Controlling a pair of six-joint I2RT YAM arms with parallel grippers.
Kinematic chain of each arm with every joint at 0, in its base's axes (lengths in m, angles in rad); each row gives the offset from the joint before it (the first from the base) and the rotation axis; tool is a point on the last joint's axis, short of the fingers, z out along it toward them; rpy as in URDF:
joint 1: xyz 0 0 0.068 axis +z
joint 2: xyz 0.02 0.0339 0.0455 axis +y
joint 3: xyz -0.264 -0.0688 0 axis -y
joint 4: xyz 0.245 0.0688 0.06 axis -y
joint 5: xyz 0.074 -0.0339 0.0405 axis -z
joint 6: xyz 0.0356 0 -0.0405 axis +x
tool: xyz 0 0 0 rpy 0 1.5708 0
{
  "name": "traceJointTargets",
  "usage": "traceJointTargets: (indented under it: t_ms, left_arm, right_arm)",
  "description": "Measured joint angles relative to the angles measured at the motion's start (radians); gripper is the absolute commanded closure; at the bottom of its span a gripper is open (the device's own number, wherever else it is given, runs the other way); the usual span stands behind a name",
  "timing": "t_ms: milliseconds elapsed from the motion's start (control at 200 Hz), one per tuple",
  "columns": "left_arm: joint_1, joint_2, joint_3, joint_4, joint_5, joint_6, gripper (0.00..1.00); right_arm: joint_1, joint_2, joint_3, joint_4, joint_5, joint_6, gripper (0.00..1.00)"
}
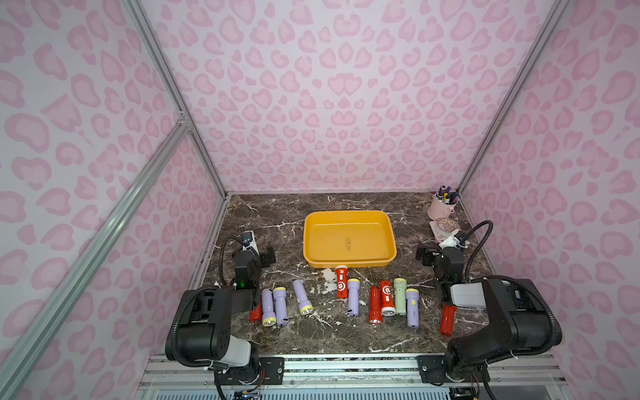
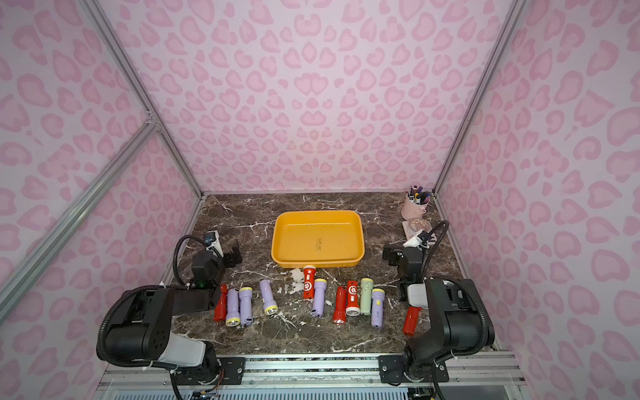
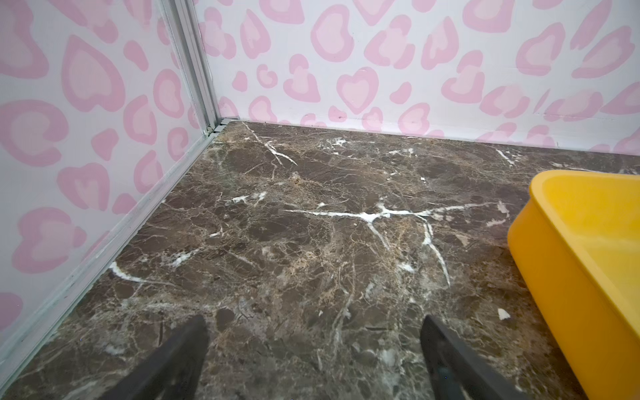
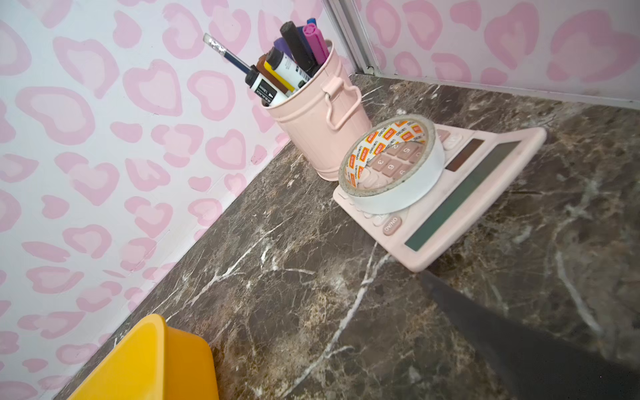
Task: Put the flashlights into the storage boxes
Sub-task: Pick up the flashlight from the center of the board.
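Observation:
The yellow-orange storage box (image 1: 332, 235) (image 2: 301, 235) stands at mid-table with nothing in it. In front of it, several flashlights lie in a loose row: lilac ones (image 1: 302, 298) (image 2: 268, 298), red ones (image 1: 341, 282) (image 2: 309, 282) and a pale green one (image 1: 400, 296) (image 2: 365, 296). A red one (image 1: 448, 318) lies beside my right arm. My left gripper (image 1: 267, 255) (image 3: 315, 349) hovers left of the box, open over bare marble. My right gripper (image 1: 424, 254) is right of the box and open. Only one of its fingers (image 4: 519, 346) shows in the right wrist view.
A pink pen cup (image 1: 441, 207) (image 4: 318, 121) stands in the far right corner. Beside it a tape roll (image 4: 391, 166) lies on a pink calculator (image 4: 485, 180), just beyond my right gripper. Patterned walls with aluminium posts close three sides.

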Motion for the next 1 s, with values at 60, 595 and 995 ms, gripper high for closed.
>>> traceJointTargets:
  t_ms: [60,595,995]
  left_arm:
    - [0.001,0.0,0.0,-0.001,0.005,0.0,0.03]
    - [0.0,-0.003,-0.002,0.002,0.014,0.003,0.03]
    - [0.0,-0.003,-0.002,0.002,0.015,0.003,0.03]
  right_arm:
    - [0.0,0.0,0.0,0.0,0.0,0.0,0.0]
    - [0.0,0.0,0.0,0.0,0.0,0.0,0.0]
    - [0.0,0.0,0.0,0.0,0.0,0.0,0.0]
